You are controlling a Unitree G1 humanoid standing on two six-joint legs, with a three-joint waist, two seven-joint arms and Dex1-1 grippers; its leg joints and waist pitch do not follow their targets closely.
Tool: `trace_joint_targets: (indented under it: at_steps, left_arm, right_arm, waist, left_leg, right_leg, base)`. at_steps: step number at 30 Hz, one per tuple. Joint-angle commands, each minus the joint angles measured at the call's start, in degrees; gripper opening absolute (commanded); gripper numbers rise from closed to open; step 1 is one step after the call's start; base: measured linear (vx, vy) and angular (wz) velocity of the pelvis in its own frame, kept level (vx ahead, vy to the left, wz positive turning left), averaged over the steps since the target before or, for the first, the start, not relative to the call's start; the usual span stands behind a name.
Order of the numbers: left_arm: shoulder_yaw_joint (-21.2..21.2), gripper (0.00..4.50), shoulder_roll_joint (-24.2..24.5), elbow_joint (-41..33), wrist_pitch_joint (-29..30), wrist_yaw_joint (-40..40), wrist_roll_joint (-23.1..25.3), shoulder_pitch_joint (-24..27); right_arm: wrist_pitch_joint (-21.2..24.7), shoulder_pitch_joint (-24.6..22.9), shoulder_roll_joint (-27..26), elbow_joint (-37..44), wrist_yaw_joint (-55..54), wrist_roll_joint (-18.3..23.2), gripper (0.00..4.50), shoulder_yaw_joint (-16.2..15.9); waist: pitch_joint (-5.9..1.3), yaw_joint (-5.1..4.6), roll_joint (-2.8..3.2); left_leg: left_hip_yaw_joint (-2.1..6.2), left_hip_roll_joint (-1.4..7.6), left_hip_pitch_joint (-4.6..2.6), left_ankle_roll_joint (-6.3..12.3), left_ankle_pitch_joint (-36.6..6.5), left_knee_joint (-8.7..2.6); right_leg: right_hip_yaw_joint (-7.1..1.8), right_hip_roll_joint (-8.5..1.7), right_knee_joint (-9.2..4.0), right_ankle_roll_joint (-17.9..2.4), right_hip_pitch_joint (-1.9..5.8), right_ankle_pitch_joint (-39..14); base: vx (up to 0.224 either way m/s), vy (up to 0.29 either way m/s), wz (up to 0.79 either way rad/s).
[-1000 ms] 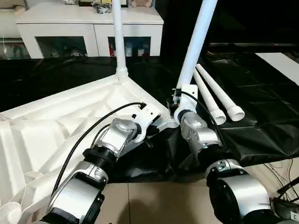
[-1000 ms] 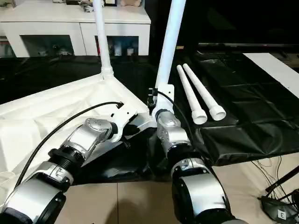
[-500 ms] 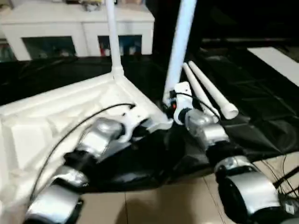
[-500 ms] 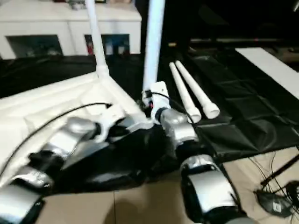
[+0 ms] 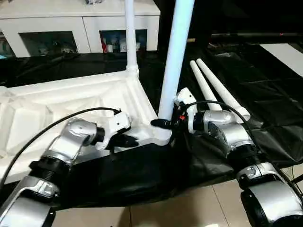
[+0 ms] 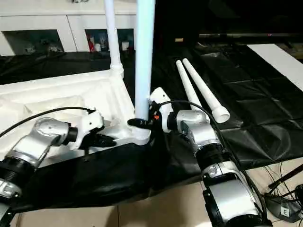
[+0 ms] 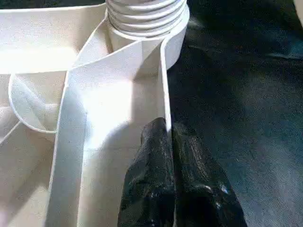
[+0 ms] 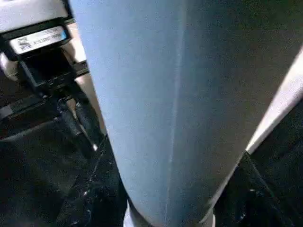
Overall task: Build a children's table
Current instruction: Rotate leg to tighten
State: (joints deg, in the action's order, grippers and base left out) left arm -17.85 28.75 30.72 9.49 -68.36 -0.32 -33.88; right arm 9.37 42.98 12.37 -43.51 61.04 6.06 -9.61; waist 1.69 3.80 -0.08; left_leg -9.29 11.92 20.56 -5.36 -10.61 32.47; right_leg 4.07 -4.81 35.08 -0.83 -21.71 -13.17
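Black sheeting (image 5: 265, 90) under white tabletop (image 5: 71, 104) — left pincer (image 7: 169, 137) pinching its rim, right pincer (image 5: 163, 124) round upright leg (image 5: 174, 61).

No readable text; label (image 8: 38, 40) on the left gripper's housing, at 10 o'clock, is illegible.

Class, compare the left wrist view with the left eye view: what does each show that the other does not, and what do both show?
Left wrist view: the stacked rings at the corner socket, close up. Left eye view: the right claw gripping the near upright leg, two spare legs lying on the black sheet, and the cabinet. Both: the left claw pinching the tabletop rim.
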Motion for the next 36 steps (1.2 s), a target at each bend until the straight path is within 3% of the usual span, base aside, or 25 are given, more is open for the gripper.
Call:
trace_joint_targets:
  at_steps: [1, 4, 10, 12, 14, 16, 22, 26, 27, 28, 30, 33, 36]
  left_arm:
    - [-0.08, 0.00, 2.10, -4.15, -1.55, -6.52, -1.64, -0.17]
    - [-0.16, 0.00, 2.11, -3.59, -1.72, -5.83, -1.34, -0.50]
    - [-0.01, 0.00, 0.53, -0.91, -2.59, -1.57, 0.17, -1.53]
    - [-0.15, 0.00, -2.63, 1.61, -0.58, 4.79, 2.14, -2.26]
    - [-0.17, 0.00, -4.03, 2.55, 0.63, 7.24, 2.69, -2.58]
    - [-0.24, 0.00, -6.77, 4.21, 2.49, 11.36, 3.48, -3.28]
    - [0.39, 0.00, -16.79, 10.61, 11.64, 25.06, 5.40, -7.13]
    - [0.69, 0.00, -21.21, 12.59, 13.47, 29.14, 5.79, -8.59]
    - [0.35, 0.00, -22.55, 12.74, 13.85, 29.93, 6.01, -8.87]
    - [0.31, 0.00, -22.73, 12.78, 13.94, 30.08, 6.07, -8.93]
    - [0.34, 0.00, -22.92, 12.83, 14.19, 30.27, 6.12, -9.02]
    - [0.41, 0.00, -22.96, 13.00, 14.40, 30.52, 6.24, -9.16]
    - [0.51, 0.00, -22.39, 13.01, 13.80, 30.28, 6.61, -9.02]
  right_arm:
    - [5.38, -3.34, 4.76, -8.94, -2.12, -5.97, 1.86, -2.23]
    - [5.32, -3.07, 4.72, -9.25, -3.12, -5.96, 1.86, -2.54]
    - [4.85, -2.84, 3.45, -10.20, -7.89, -5.88, 1.86, -1.58]
    - [4.65, -3.16, 0.32, -11.79, -19.02, -5.22, 1.86, 1.29]
    - [4.95, -3.22, -1.12, -12.65, -23.66, -4.70, 1.86, 2.66]
    - [5.33, -3.43, -3.50, -13.89, -30.22, -3.84, 1.86, 4.52]
    - [4.51, -1.72, -11.09, -18.95, -50.27, 1.22, 1.86, 11.77]
    - [4.35, -0.10, -14.22, -21.34, -55.79, 2.28, 1.86, 13.37]
    - [3.97, 0.66, -15.22, -21.93, -57.58, 2.00, 1.86, 13.40]
    - [3.90, 0.81, -15.39, -22.03, -57.90, 1.84, 1.86, 13.45]
    - [4.16, 1.20, -15.82, -22.25, -58.20, 1.82, 1.86, 13.79]
    - [4.08, 1.78, -16.16, -22.85, -58.84, 1.56, 1.86, 14.10]
    - [3.56, 2.49, -16.35, -23.89, -59.08, 0.29, 1.86, 13.55]
  waist:
    - [-2.91, -0.09, 0.48]
    - [-2.65, -0.14, 0.40]
    - [-2.73, -0.12, 0.41]
    - [-2.62, -0.21, 0.45]
    - [-2.37, -0.39, 0.58]
    - [-1.98, -0.63, 0.54]
    - [-1.53, -0.98, 0.30]
    - [-1.61, -0.91, 0.43]
    - [-1.50, -0.97, 0.47]
    - [-1.53, -0.97, 0.29]
    - [-1.64, -1.02, 0.22]
    - [-1.65, -0.94, 0.15]
    - [-1.66, -0.96, -0.31]
  left_leg:
    - [-0.34, 1.51, -0.37, 4.22, -5.19, -3.28]
    - [-0.57, 1.52, -0.58, 2.38, -8.15, -3.53]
    - [-0.72, 1.33, -0.61, 1.92, -7.35, -3.35]
    - [-0.73, 1.34, -0.65, 1.73, -7.41, -3.40]
    - [-0.61, 1.28, -0.89, 0.09, -9.84, -3.77]
    - [-0.49, 1.33, -1.13, -1.87, -14.73, -4.26]
    - [-0.12, 0.97, -1.75, -3.00, -21.52, -4.65]
    - [0.17, 1.04, -1.96, -2.84, -23.47, -4.84]
    - [0.16, 1.01, -2.49, -3.20, -25.80, -4.83]
    - [0.26, 0.90, -2.49, -3.15, -27.05, -4.84]
    - [0.43, 0.83, -1.90, -2.59, -26.57, -5.04]
    - [0.34, 0.86, -1.73, -2.20, -25.74, -5.08]
    - [0.33, 0.86, -1.67, -2.03, -25.79, -5.13]
  right_leg:
    - [-2.20, -3.01, -2.47, -16.32, 2.85, 8.42]
    - [-2.52, -3.01, -2.91, -15.33, 2.61, 3.26]
    - [-2.76, -3.00, -2.87, -14.80, 2.51, 3.80]
    - [-2.88, -3.05, -2.93, -14.66, 2.36, 3.67]
    - [-2.91, -3.11, -3.37, -14.05, 2.26, -0.65]
    - [-3.06, -3.22, -4.14, -12.30, 1.96, -9.08]
    - [-3.28, -3.32, -5.75, -8.12, 1.09, -22.13]
    - [-3.12, -3.19, -6.16, -6.84, 0.75, -23.03]
    - [-2.95, -2.98, -6.45, -6.54, 0.21, -24.14]
    - [-2.90, -2.94, -6.54, -6.06, 0.18, -24.65]
    - [-2.84, -2.97, -6.46, -5.37, 0.57, -24.02]
    - [-2.94, -3.03, -6.43, -5.50, 0.47, -22.45]
    - [-2.93, -3.13, -6.52, -5.00, 0.39, -23.84]
  base:
    - [0.000, 0.000, 0.00]
    - [0.000, 0.000, 0.00]
    - [0.000, 0.000, 0.00]
    - [0.000, 0.000, 0.00]
    - [0.000, 0.000, 0.00]
    - [0.000, 0.000, 0.00]
    - [0.000, 0.000, 0.00]
    - [0.000, 0.000, 0.00]
    - [0.000, 0.000, 0.00]
    - [0.000, 0.000, 0.00]
    - [0.000, 0.000, 0.00]
    - [0.000, 0.000, 0.00]
    - [0.000, 0.000, 0.00]
